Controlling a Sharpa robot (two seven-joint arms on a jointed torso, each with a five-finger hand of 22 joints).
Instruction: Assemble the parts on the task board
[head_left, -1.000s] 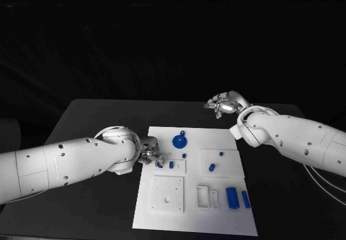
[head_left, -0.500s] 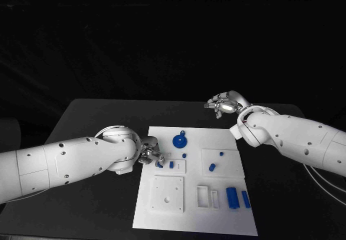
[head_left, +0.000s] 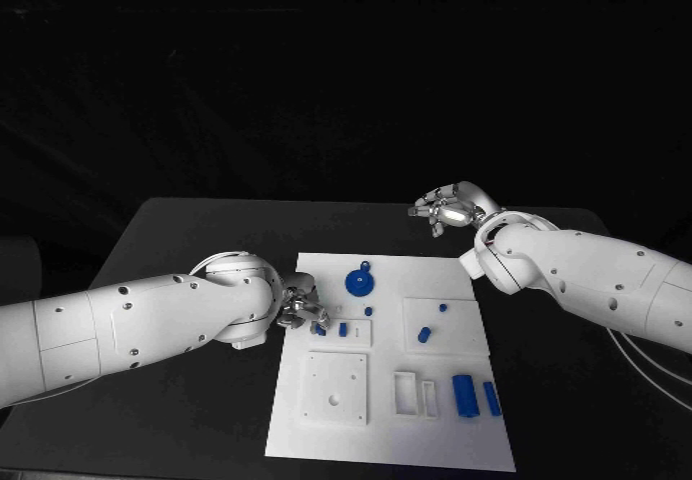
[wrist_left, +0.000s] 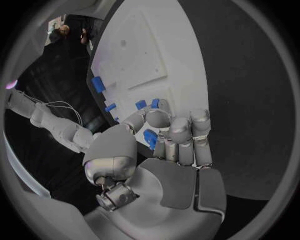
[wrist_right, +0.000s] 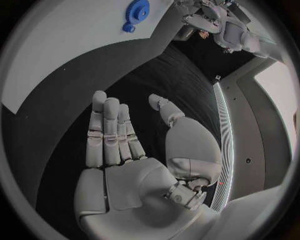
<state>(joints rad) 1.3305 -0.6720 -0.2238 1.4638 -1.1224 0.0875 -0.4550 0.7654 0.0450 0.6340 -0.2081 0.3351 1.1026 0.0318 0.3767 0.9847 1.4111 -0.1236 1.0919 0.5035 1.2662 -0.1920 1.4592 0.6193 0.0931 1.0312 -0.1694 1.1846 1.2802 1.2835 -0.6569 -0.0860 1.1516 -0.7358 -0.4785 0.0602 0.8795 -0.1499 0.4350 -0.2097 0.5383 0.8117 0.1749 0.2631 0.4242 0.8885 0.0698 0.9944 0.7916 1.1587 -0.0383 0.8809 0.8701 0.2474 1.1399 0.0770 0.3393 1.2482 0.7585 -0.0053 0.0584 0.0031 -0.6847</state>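
Note:
The white task board (head_left: 389, 440) lies in the middle of the black table. My left hand (head_left: 300, 308) hovers at the board's left edge, and its curled fingers (wrist_left: 178, 135) pinch a small blue part (wrist_left: 150, 138). Just beside it another small blue piece stands in a raised white block. A blue gear (head_left: 359, 281) lies on the far part of the board, also visible as the gear (wrist_right: 136, 9) in the right wrist view. My right hand (head_left: 450, 210) is raised beyond the board's far right corner, with its fingers (wrist_right: 112, 135) spread and nothing in them.
On the board stand a blue cylinder (head_left: 463, 394) and a blue bar (head_left: 492, 398) at the near right. Two small blue pegs (head_left: 424, 335) sit on a right-hand block. A white square plate with a hole (head_left: 336, 385) and white slots (head_left: 407, 392) lie nearer.

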